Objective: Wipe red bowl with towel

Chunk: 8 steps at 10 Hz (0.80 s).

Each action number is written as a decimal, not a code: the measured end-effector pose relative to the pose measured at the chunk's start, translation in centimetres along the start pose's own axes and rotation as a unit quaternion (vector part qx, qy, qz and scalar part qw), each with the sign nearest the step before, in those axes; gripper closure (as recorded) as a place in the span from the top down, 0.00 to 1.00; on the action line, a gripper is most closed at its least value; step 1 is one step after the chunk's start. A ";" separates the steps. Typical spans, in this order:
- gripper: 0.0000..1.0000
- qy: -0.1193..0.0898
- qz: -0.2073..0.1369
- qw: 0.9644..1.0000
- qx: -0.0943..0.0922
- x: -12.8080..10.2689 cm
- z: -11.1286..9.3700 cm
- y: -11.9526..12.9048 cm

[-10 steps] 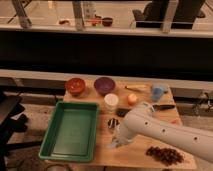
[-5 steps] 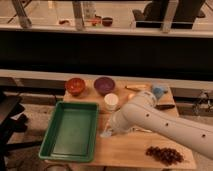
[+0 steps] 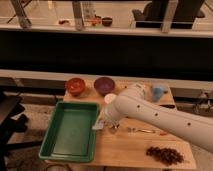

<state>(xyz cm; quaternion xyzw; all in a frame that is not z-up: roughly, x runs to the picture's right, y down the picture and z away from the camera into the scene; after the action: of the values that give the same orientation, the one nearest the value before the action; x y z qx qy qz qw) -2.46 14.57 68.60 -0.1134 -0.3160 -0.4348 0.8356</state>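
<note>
The claw [image 3: 100, 124] is held raised beside the green plastic tray [image 3: 70, 131], short of the round red bowl [image 3: 75, 86], likely for towel pickup; its state cannot be told.

Heads up, your big white robot arm [image 3: 160, 116] slants across the right half of the light wooden table [image 3: 122, 156], so the light blue cup [image 3: 159, 91] behind it is walled off from the front. The gripper [image 3: 99, 125] is raised near the right rim of the green plastic tray [image 3: 70, 136]. The round red bowl [image 3: 75, 86] sits at the back edge, with a purple bowl [image 3: 104, 85] just beside it and a white cup [image 3: 110, 98] near that, tight against the arm. You've got open room above the tray floor, straight up to the red bowl. Front right, a dark red clump [image 3: 164, 154] and a slim metal utensil [image 3: 142, 131] take up the tabletop.
</note>
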 end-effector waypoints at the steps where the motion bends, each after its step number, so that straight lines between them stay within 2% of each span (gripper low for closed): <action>1: 0.07 -0.001 -0.009 1.000 0.006 0.6 0.3 -0.5; 3: 0.06 -0.005 -0.032 0.999 0.023 1.9 0.6 -1.9; 4: 0.01 -0.007 -0.046 0.998 0.032 2.5 0.9 -2.6; 8: 0.01 -0.005 -0.080 0.996 0.049 4.3 1.1 -4.6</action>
<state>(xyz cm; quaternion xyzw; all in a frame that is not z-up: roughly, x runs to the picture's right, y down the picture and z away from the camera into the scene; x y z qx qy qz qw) -4.80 9.51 71.71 -0.0488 -0.3491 -0.4835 0.8012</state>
